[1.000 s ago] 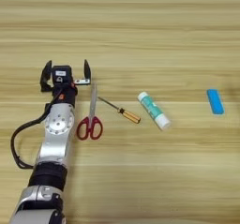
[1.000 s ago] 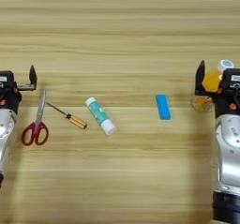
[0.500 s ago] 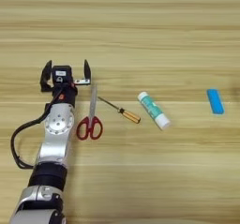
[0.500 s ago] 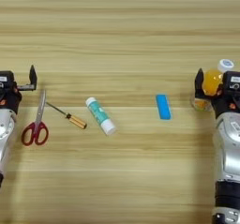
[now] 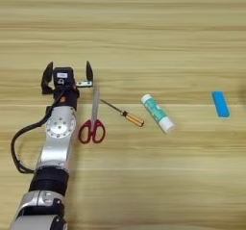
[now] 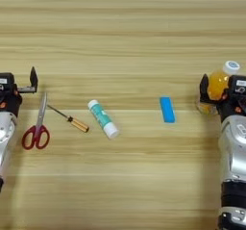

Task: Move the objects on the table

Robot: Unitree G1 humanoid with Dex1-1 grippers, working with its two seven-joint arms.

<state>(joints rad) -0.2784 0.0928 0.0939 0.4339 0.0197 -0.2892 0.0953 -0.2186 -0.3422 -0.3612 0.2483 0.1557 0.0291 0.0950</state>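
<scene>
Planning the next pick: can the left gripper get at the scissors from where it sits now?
Probably yes. The left gripper is open and empty, just left of the scissors, whose blade tips lie beside its right finger. Nothing lies between them; the screwdriver is on the far side.

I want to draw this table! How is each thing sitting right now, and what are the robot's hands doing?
Left gripper: open, empty, beside the scissors.
Right gripper: around the orange-juice bottle, which stands upright, cap on.
Scissors: lying flat, blades closed.
Screwdriver: lying flat.
Glue stick: on its side.
Eraser: lying flat.
</scene>
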